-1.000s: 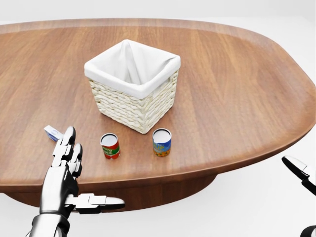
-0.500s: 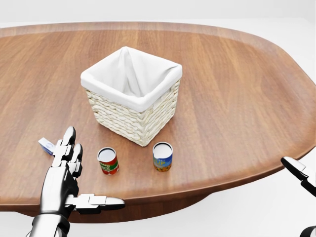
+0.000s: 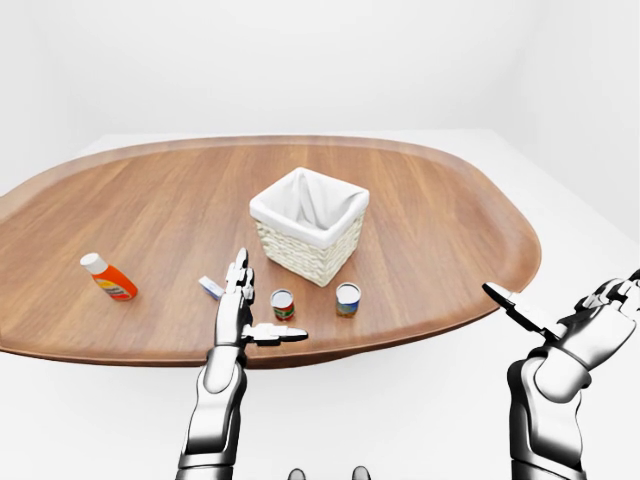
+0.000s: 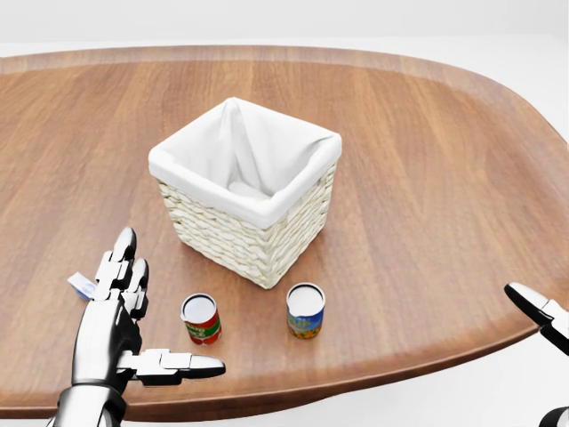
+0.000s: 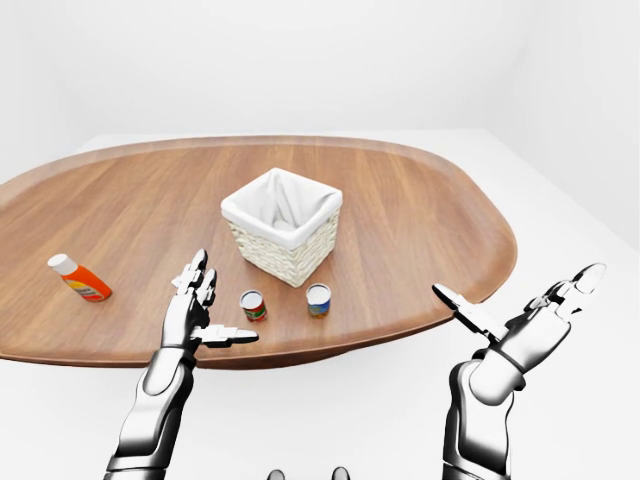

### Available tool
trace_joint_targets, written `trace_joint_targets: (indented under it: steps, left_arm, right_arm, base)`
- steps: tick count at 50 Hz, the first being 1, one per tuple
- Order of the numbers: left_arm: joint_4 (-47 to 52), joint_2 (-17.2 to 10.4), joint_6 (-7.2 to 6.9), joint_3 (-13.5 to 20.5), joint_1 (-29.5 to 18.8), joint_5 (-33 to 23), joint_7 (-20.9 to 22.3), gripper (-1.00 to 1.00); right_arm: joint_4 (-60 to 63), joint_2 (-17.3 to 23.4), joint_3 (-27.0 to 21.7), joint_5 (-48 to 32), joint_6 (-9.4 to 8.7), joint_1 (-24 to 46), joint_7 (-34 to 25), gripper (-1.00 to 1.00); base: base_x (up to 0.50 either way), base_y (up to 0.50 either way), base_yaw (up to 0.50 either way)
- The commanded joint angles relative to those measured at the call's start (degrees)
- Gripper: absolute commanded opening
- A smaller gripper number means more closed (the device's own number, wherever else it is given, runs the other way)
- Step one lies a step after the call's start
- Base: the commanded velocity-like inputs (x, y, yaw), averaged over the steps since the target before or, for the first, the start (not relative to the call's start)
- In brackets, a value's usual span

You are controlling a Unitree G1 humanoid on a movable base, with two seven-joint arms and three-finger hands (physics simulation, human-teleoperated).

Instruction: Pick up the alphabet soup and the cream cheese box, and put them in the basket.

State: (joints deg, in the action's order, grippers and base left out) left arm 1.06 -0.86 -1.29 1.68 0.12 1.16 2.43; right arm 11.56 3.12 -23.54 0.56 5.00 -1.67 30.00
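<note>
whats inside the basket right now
Only the white cloth lining shows inside the basket; neither can nor the box is in it. The near wall hides part of the bottom.

Left hand (image 4: 120, 325) and right hand (image 5: 520, 325) raised (fingers spread).
</note>
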Motion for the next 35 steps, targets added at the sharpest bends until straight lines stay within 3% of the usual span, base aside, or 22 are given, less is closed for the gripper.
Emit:
trace_joint_targets:
  steps: [1, 4, 6, 12, 13, 17, 18, 22, 23, 27, 35]
  left_arm:
    - [0.0, 0.0, 0.12, 0.0, 0.0, 0.0, 0.0, 1.0]
    - [1.4, 0.1, -0.86, -0.2, 0.5, -0.1, -0.1, 1.0]
    - [0.1, 0.0, 0.04, 0.0, 0.1, 0.0, 0.0, 1.0]
    - [-0.3, 0.0, 0.44, 0.1, 0.1, 0.0, 0.1, 1.0]
    - [0.6, 0.1, -0.16, -0.1, 0.4, -0.1, 0.0, 1.0]
    - [-0.1, 0.0, 0.24, 0.0, 0.1, 0.0, 0.0, 1.0]
    - [0.7, 0.1, -0.36, -0.1, 0.3, -0.1, 0.0, 1.0]
    - [0.3, 0.0, -0.2, -0.1, 0.2, 0.0, 0.0, 1.0]
    - [1.0, 0.1, -0.73, -0.2, 0.4, -0.1, 0.0, 1.0]
    - [-0.3, 0.0, 0.17, 0.0, 0.0, 0.0, 0.1, 1.0]
    - [0.5, 0.1, -0.39, -0.1, 0.3, 0.0, 0.0, 1.0]
  right_arm:
    - [0.3, 0.0, 0.1, -0.2, 0.0, -0.1, 0.0, 1.0]
    - [0.3, -0.1, 0.1, -0.5, 0.0, -0.2, 0.0, 1.0]
    - [-0.1, 0.0, 0.0, -0.5, 0.0, -0.1, 0.0, 1.0]
    - [0.4, -0.1, 0.0, -0.5, 0.0, -0.3, 0.0, 1.0]
    - [0.2, -0.1, 0.0, -0.7, 0.0, -0.2, 0.0, 1.0]
    - [-0.1, -0.1, 0.0, -0.8, 0.0, -0.1, 0.0, 1.0]
    - [-0.1, -0.1, 0.0, -0.7, 0.0, -0.1, 0.0, 1.0]
    - [0.1, -0.1, 0.1, -0.7, 0.0, -0.1, 0.0, 1.0]
    - [0.0, -0.1, 0.0, -0.7, 0.0, -0.1, 0.0, 1.0]
    - [0.0, 0.0, 0.0, -0.3, 0.0, 0.0, 0.0, 1.0]
    - [-0.4, 0.1, -0.1, 0.0, 0.0, 0.1, 0.0, 1.0]
  base:
    - [0.16, 0.1, 0.0]
    - [0.15, 0.11, 0.0]
    - [0.14, 0.13, 0.0]
    - [0.14, 0.13, 0.0]
    - [0.14, 0.13, 0.0]
    - [0.14, 0.13, 0.0]
    - [0.14, 0.12, 0.0]
    - [0.14, 0.13, 0.0]
    - [0.14, 0.13, 0.0]
    - [0.14, 0.05, 0.0]
    - [0.14, 0.0, 0.0]
